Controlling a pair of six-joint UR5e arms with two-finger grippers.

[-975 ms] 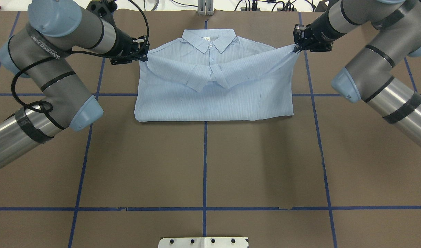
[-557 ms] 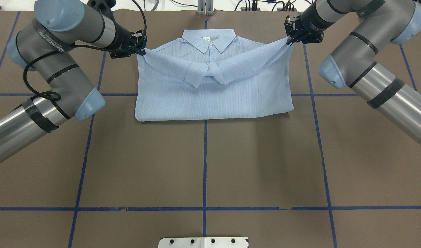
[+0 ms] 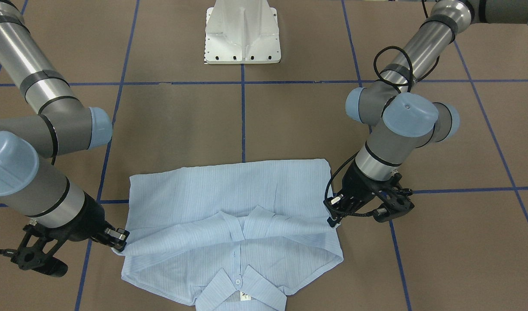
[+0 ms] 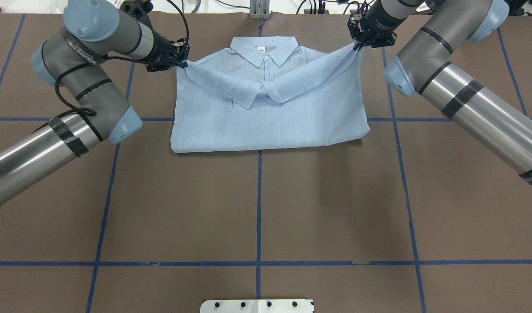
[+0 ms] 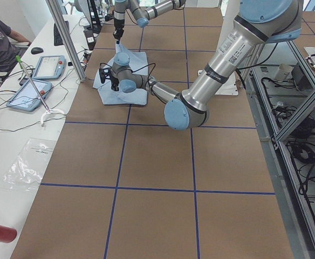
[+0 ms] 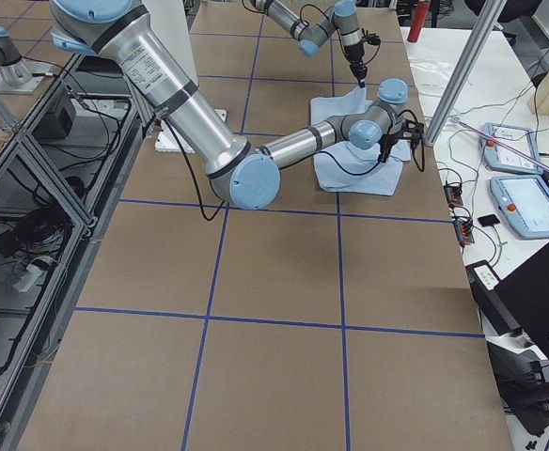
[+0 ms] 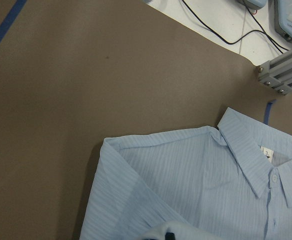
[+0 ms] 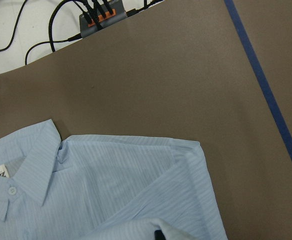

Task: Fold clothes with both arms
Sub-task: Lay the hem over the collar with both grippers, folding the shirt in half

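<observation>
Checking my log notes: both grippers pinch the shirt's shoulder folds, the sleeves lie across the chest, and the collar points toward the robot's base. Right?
Not quite: the collar points away from the base, as the exterior front-facing view shows. The rest holds: the left gripper and right gripper pinch the shirt at its shoulder folds, and the sleeves lie across the chest.

Grey-silver arms [image 4: 26,152], lt-blue caps [image 4: 89,17], blk cables [image 4: 57,82], blk tape bands [image 4: 463,98].

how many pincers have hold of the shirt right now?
2. The left pincer pinches the shirt at its far corner on the robot's left. The right pincer pinches the opposite far corner, with the fabric pulled up taut. Neither is hidden.
</observation>
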